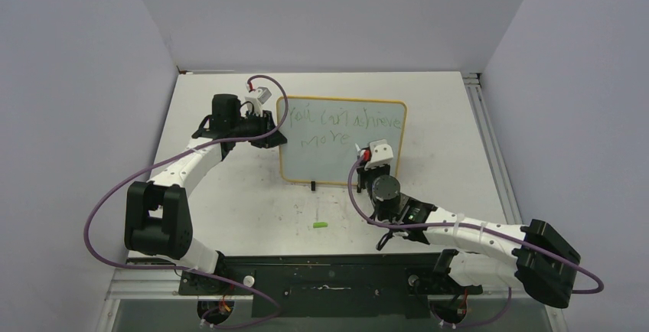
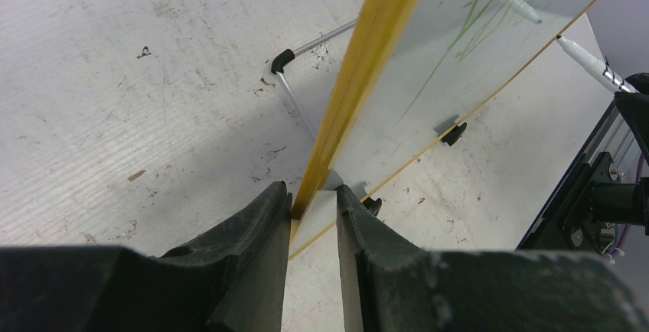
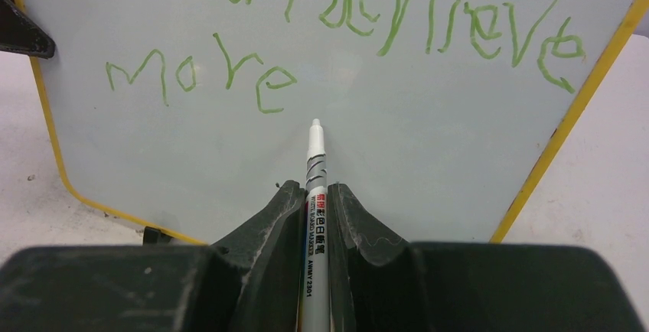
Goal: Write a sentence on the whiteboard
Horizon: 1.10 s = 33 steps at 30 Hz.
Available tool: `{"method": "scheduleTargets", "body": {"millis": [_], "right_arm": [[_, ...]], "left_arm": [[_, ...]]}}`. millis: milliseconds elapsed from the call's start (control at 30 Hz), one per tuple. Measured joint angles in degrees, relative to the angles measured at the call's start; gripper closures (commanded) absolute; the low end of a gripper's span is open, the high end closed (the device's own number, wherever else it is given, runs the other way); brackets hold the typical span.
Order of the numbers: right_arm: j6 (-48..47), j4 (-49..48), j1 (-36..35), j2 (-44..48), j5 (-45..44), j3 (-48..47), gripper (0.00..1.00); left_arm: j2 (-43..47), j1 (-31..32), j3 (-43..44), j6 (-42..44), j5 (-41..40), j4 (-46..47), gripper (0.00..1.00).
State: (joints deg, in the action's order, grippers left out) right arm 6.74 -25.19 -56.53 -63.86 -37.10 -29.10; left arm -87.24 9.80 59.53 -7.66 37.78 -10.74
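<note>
Standing near the middle of the table [image 1: 229, 194], the whiteboard [image 1: 337, 162] is propped on black clip feet [image 1: 312, 187], its written face turned toward the arm bases. Item: board, pale grey-white, rounded corners, thin yellow-orange frame. Item: the sentence [image 1: 344, 122], thin green handwriting in two lines, upper line reading roughly "You can achieve", lower line "more", the lower word set toward the board's left half. Item: left gripper [image 2: 312, 202], at the board's left edge, its two dark fingers closed on either side of the yellow frame and pinching it about halfway up. Item: right gripper [image 3: 315, 194], in front of the board's lower right part, fingers clenched on a slim white marker pen [image 3: 314, 156] with black printing along its barrel. The pen points at the board, its tip lying below and just right of the final "e" of "more", over a bare patch of the surface; whether the tip touches the board cannot be told. Item: small green object [image 1: 320, 225], lying loose on the table between the board and the arm bases, apart from both grippers.
</note>
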Motion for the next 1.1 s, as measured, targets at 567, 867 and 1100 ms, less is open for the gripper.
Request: {"method": "scheduleTargets", "body": {"millis": [567, 867, 1100], "right_arm": [[0.46, -0.17, 1.44, -1.40, 0.90, 0.00, 0.95], [1.03, -0.17, 1.88, -0.90, 2.56, 0.17, 0.95], [0.17, 1.88, 0.76, 8.37, 6.05, 0.55, 0.95]], "left_arm": [[0.00, -0.02, 0.00, 0.00, -0.04, 0.00, 0.75], [0.00, -0.02, 0.00, 0.00, -0.07, 0.00, 0.75], [0.00, 0.00, 0.00, -0.02, 0.00, -0.02, 0.66]]}}
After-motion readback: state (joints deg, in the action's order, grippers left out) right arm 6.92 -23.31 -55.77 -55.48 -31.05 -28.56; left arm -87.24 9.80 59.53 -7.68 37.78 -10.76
